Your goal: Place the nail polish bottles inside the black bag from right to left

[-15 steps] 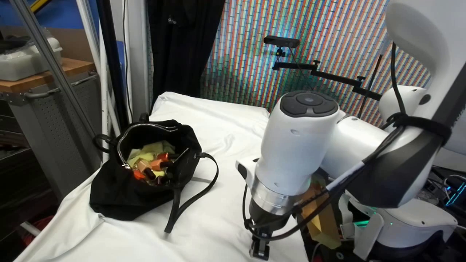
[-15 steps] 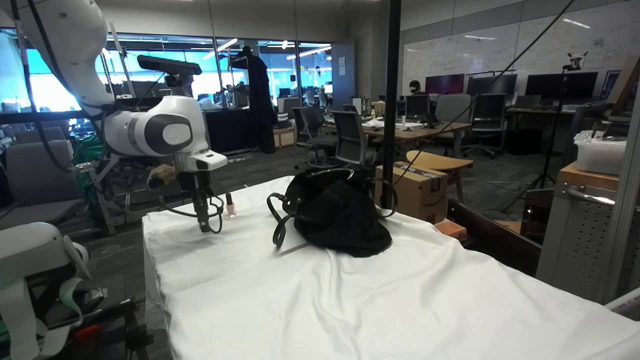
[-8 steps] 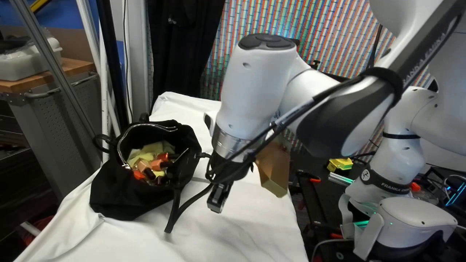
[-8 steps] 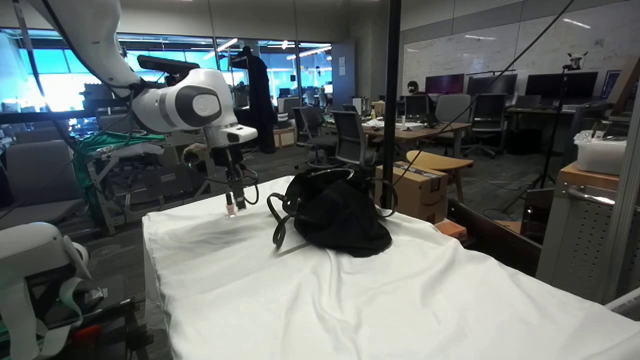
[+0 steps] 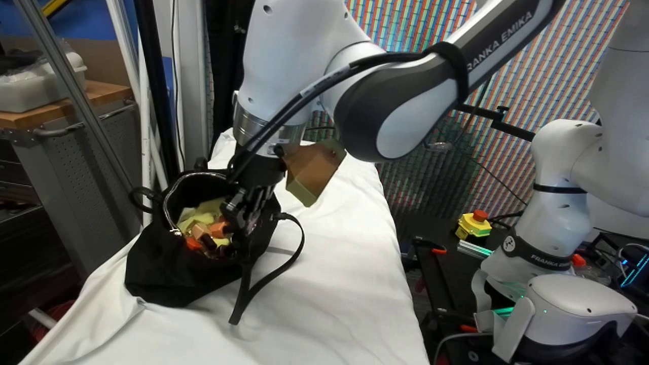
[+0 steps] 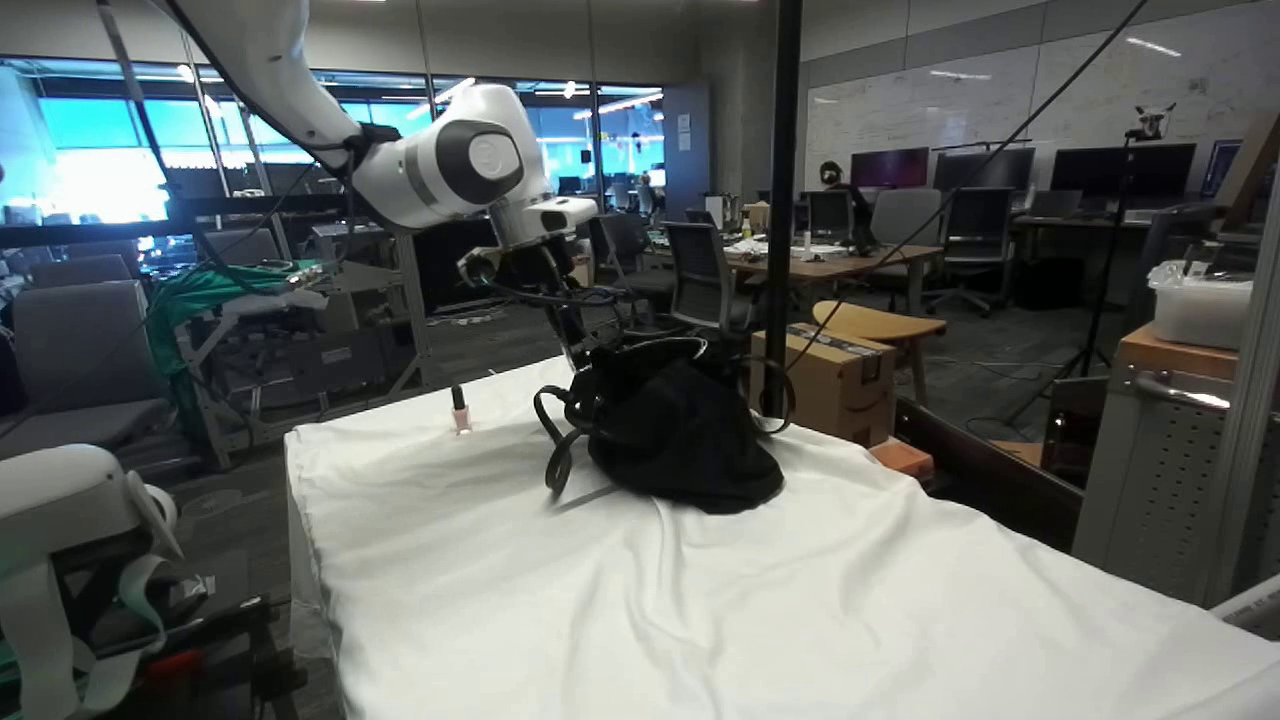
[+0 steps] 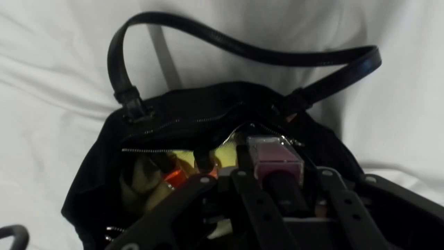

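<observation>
White cloth-draped worktop (image 5: 345, 304), slouchy black fabric handbag (image 5: 167, 276) gaping on it, and at its mouth my black two-fingered end effector (image 7: 286, 173) pinches a mauve glass black-capped nail polish bottle (image 7: 274, 152); I should clear the bag's edge, lower gently, then let go; a pale pink black-capped bottle (image 6: 460, 414) stands outside

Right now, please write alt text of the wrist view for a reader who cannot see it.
The tool holds a mauve, black-capped nail polish bottle over the open black bag. Inside are orange-toned bottles and yellow-green lining; a strap curves across white cloth.
</observation>
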Robot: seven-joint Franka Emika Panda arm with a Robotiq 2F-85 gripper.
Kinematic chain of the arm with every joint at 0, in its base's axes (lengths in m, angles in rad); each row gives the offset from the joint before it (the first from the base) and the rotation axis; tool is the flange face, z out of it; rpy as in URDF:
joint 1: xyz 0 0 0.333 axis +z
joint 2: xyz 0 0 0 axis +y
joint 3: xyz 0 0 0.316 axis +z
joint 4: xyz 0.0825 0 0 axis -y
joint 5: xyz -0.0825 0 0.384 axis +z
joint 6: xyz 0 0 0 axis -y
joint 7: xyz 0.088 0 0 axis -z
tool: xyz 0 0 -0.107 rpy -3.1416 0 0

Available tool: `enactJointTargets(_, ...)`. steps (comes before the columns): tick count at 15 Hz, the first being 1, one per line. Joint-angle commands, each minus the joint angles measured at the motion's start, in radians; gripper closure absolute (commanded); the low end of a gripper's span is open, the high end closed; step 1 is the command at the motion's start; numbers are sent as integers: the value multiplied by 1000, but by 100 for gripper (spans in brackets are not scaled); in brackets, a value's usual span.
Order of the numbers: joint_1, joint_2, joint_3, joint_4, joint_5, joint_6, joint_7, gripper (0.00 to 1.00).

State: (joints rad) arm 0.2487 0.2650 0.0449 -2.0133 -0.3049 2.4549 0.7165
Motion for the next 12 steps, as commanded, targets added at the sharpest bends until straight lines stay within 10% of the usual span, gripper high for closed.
enactJointTargets(1,-1,116,-29,175,-27,-39,-30,85)
enactJointTargets(9,-5,340,-91,473,17,-129,-110,85)
enactJointTargets(10,-7,361,-95,504,23,-140,-119,35)
enactJointTargets(12,-13,397,-98,556,40,-163,-138,29)
